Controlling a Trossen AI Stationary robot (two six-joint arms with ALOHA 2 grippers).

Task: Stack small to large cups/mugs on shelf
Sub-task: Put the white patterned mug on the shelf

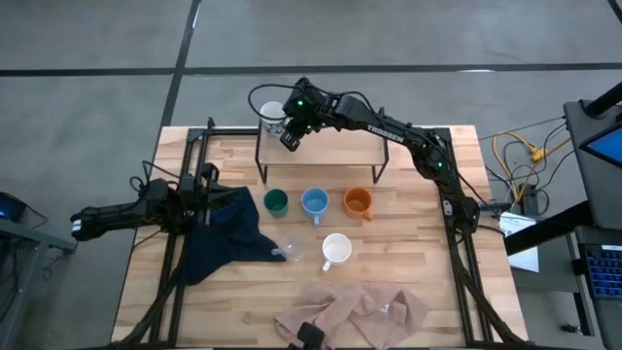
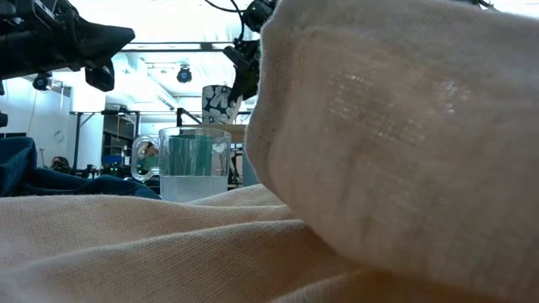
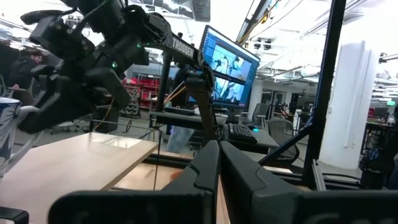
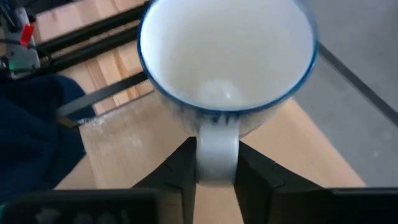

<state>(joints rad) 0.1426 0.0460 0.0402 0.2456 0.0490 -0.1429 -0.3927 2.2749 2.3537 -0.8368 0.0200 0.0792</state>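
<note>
The worktop [image 1: 408, 292] carries the shelf [image 1: 330, 146], green [image 1: 276, 202], blue [image 1: 314, 202], orange [image 1: 358, 202] and white mugs [image 1: 335, 249], a glass cup [image 1: 290, 247], and two cloths [image 1: 225, 233].

From my station I see a dark blue cloth [image 1: 225, 233] crumpled on the desk [image 1: 428, 282], just beside the left claw [image 1: 207, 185]. A beige cloth [image 1: 355, 313] lies bunched at the desk's near edge, well apart from it.

The high view looks straight down on the whole table [image 1: 408, 292]. The low view sits at tabletop level, pressed close against the beige cloth [image 2: 396, 151], facing the shelf [image 1: 321, 146]. Both wrist views and the low view share the patterned mug [image 4: 227, 56].
</note>
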